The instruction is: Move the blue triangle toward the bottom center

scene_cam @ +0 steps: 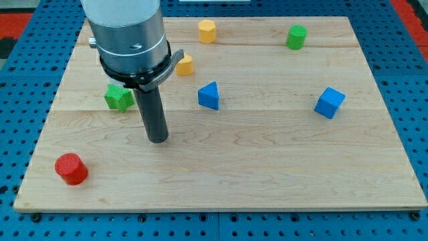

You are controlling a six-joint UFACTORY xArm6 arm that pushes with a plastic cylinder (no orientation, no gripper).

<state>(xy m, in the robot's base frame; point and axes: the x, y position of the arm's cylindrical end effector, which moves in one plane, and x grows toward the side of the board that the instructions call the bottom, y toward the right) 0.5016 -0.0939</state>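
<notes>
A pale wooden board (267, 181) with visible grain and faint seams between its planks lies on a blue perforated surface (408, 67). From the top of the view at about eleven o'clock, a wide metallic grey cylinder (127, 30) comes down, ringed by a black collar, and narrows into a smooth, straight dark rod. There is no claw on this arm, so nothing opens, closes or holds anything; the rod simply ends in my tip (158, 140), which rests on the bare wood left of the board's centre, touching no block.

The blue triangle (208, 96), a small matte wedge with a pointed top, sits near the board's centre, at about two o'clock from my tip and apart from it.

A green star-shaped block (118, 98) with notched edges lies just beside the rod, at about ten o'clock from my tip. A red cylinder (71, 168) stands at about eight o'clock on the board, near the lower left corner. A yellow block (184, 65), partly hidden by the black collar so its shape is unclear, sits at about eleven o'clock from the triangle. A yellow hexagonal block (206, 31) lies near the top edge at twelve o'clock. A green cylinder (296, 37) stands at about one o'clock, and a blue cube (329, 102) at three o'clock.
</notes>
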